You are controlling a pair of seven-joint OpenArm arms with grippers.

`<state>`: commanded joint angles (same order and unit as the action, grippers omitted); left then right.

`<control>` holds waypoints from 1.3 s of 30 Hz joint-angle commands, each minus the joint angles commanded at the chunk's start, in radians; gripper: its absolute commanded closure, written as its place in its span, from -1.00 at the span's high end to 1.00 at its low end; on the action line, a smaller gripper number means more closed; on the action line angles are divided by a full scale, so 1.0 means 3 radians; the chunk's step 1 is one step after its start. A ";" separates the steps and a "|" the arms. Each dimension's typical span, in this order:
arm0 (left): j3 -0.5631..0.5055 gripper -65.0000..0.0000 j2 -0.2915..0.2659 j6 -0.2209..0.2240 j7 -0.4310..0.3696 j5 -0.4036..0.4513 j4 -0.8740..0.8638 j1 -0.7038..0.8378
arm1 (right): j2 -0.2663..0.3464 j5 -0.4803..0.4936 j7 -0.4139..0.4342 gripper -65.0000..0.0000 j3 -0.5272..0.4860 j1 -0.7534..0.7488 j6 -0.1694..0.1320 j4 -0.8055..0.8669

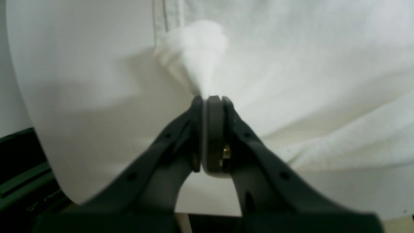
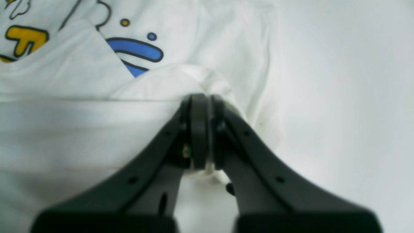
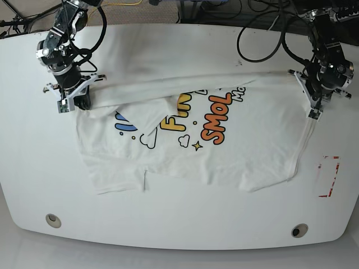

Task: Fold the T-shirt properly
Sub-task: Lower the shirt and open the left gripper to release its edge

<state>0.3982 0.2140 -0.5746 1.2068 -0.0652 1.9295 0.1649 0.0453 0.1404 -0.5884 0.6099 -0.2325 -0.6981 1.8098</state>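
Along the near edge of the white tabletop (image 3: 179,224) two small round fittings sit in the surface, and a red-marked patch (image 3: 328,176) lies off to one side. Just beyond, the shirt (image 3: 224,157) lies print-up across the middle, its hem to one side, soft white cotton rumpled into shallow ridges, with blue, yellow and orange lettering (image 3: 190,120) showing. Its long axis now runs side to side, from one arm to the other.

Farther back, the far edge of the shirt is drawn taut into a straight line between the two arms. The right end effector (image 3: 72,101) is pressed together on a bunched corner of cloth; its wrist view shows the black fingers (image 2: 197,129) closed with white fabric squeezed between them. The left end effector (image 3: 312,100) likewise pinches a small peak of fabric, which fans up out of the closed fingers (image 1: 213,129).

From both grips the body of the shirt lies toward me, so I judge the fold must carry that held edge forward, over the print, toward the near side edge. Both arms stand about equally near it. Limp cloth like this will likely sag in the middle.
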 joint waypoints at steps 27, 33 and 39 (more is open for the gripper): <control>-0.0343 -1.00 0.0245 0.0000 0.0000 0.0005 -0.0803 -0.0813 | -0.0015 0.0000 0.0010 -1.00 0.0005 -0.0128 0.0000 -0.0348; -0.0343 -1.00 0.0266 0.0000 -0.0005 0.0005 -0.1074 -0.0946 | -0.0082 -0.0010 0.0113 -1.00 0.0189 -0.0133 0.0000 -0.0358; -0.0343 -1.00 0.0322 0.0000 -0.0010 0.0000 -0.1279 -0.1048 | -0.0118 -0.0005 0.0113 -1.00 0.0307 -0.0133 0.0000 -0.0358</control>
<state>0.2954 0.3107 -0.5746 1.2037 -0.0652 1.5459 -0.1496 0.0100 0.1389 -0.5547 0.7020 -0.2723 -0.6981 1.7024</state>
